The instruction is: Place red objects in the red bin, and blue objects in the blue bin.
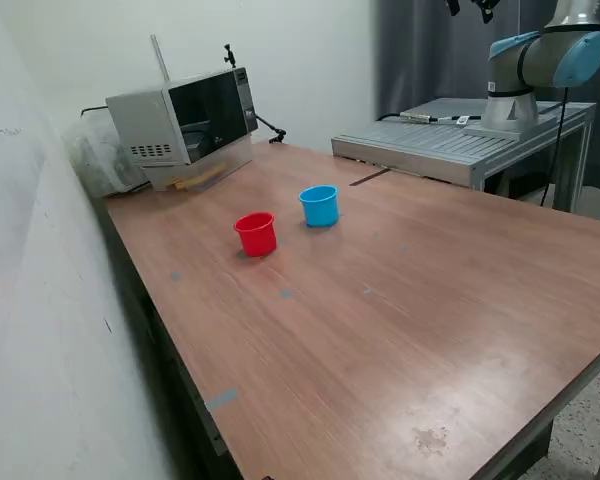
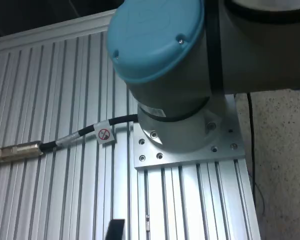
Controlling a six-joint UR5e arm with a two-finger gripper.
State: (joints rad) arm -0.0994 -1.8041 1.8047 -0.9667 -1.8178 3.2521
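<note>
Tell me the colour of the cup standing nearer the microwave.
Red. The red cup shows best in the exterior view, beside the blue cup.

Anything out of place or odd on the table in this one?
Both round plastic cups, red and light blue, stand upright and apart on the wooden table. No cubes are visible anywhere. Otherwise nothing stands out.

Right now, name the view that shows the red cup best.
The exterior view: the red cup stands upright on the wooden table, whole and unobstructed, beside the blue cup. The wrist view shows none of it, only the arm's base.
</note>
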